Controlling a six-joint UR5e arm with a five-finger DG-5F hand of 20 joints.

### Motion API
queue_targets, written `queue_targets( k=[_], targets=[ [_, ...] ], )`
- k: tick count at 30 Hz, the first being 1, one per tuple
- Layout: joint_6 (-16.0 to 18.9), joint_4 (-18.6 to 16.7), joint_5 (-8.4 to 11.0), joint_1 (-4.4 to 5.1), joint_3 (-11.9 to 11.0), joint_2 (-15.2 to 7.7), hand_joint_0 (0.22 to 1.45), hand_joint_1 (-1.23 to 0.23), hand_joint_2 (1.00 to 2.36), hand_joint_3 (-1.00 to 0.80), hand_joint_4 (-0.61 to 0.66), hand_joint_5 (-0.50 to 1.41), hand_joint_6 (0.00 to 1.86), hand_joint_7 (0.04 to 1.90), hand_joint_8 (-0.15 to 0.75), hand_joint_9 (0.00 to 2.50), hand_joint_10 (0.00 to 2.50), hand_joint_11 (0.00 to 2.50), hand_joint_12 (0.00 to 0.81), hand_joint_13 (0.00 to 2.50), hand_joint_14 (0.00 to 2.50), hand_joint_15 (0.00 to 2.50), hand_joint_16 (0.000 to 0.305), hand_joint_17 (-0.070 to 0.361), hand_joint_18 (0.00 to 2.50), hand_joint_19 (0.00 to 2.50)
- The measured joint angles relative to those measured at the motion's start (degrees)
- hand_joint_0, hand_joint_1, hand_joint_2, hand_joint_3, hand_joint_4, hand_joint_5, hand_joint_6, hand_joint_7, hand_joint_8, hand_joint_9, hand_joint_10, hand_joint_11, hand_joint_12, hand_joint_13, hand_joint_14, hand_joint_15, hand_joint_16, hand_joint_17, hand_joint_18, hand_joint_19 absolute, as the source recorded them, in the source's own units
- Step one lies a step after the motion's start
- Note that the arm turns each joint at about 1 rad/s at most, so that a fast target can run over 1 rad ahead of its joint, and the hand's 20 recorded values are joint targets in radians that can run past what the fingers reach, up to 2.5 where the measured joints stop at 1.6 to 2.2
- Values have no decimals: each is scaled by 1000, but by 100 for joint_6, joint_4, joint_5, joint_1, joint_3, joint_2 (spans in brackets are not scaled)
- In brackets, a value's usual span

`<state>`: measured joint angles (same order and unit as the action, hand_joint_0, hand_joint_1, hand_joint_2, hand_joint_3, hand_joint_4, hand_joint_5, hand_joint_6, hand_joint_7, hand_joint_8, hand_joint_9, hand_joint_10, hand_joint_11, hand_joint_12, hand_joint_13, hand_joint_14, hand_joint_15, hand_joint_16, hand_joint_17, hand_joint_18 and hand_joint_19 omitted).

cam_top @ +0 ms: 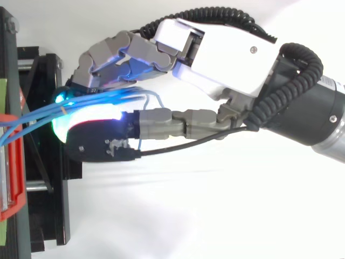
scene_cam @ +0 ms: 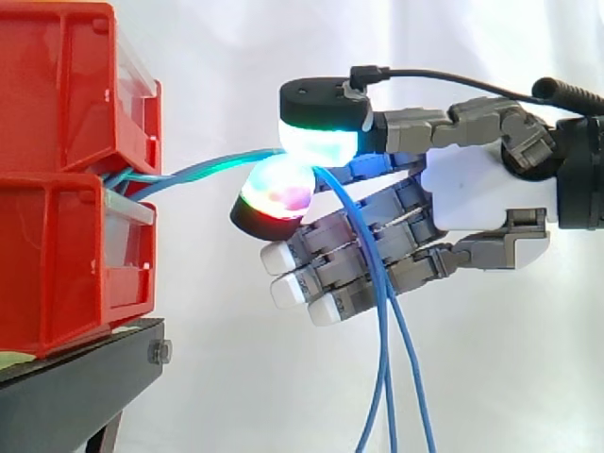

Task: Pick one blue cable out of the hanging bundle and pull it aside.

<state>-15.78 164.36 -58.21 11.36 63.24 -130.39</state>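
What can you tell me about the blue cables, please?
The blue cables are thin, smooth, plastic-looking strands. They emerge between the stacked red bins, run right, and pass between glowing fingertips of the hand, which pinch there. Beyond that they drape past the other fingers and hang loosely to the bottom edge. How many strands are pinched is unclear.

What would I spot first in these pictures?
The hand reaching in from the right, its glowing pads pinched on blue cables. The cables come out between the red bins on the left, then hang down below the hand.
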Motion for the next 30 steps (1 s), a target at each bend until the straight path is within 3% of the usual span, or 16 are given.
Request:
queue_targets(
  k=[3, 5, 11, 12, 15, 18, 22, 26, 30],
  targets=[
    [2, 0, -3, -1, -2, 1, 539, -376, 1005, -431, 130, -161, 934, 740, 297, 815, 19, 639, 351, 661, 18, 423, 56, 127, 534, 401],
    [4, 0, -5, -2, -3, 1, 561, -351, 1008, -411, 116, -161, 930, 749, 291, 815, 20, 626, 347, 658, 17, 428, 55, 125, 520, 407],
    [5, 5, -5, -2, -27, 4, 580, -544, 1018, -140, 111, -157, 944, 778, 304, 818, 21, 638, 358, 667, 18, 425, 58, 130, 534, 409],
    [5, 8, -6, -2, -31, 4, 588, -665, 1010, -55, 119, -151, 960, 746, 331, 833, 19, 642, 388, 697, 15, 408, 65, 147, 593, 389],
    [2, 10, -6, -2, -36, 4, 601, -720, 1004, 11, 28, -142, 977, 720, 339, 846, 16, 640, 395, 706, 15, 413, 67, 150, 615, 378],
    [-1, 4, -6, -2, -37, 5, 623, -765, 1004, 27, -57, -140, 973, 810, 320, 832, 17, 650, 382, 691, 16, 423, 65, 146, 604, 374],
    [-3, 1, -6, -2, -39, 5, 668, -810, 1015, -95, -100, -166, 977, 837, 258, 749, 21, 660, 330, 625, 18, 437, 54, 122, 523, 395],
    [-4, 0, -6, -4, -39, 5, 630, -809, 1009, -376, 26, -166, 968, 754, 246, 740, 22, 650, 318, 613, 19, 434, 51, 116, 501, 403],
    [-22, 0, -3, -4, -40, 2, 512, -485, 1002, -491, 71, -155, 929, 755, 277, 800, 19, 628, 347, 641, 18, 446, 56, 127, 521, 416]
  ],
)
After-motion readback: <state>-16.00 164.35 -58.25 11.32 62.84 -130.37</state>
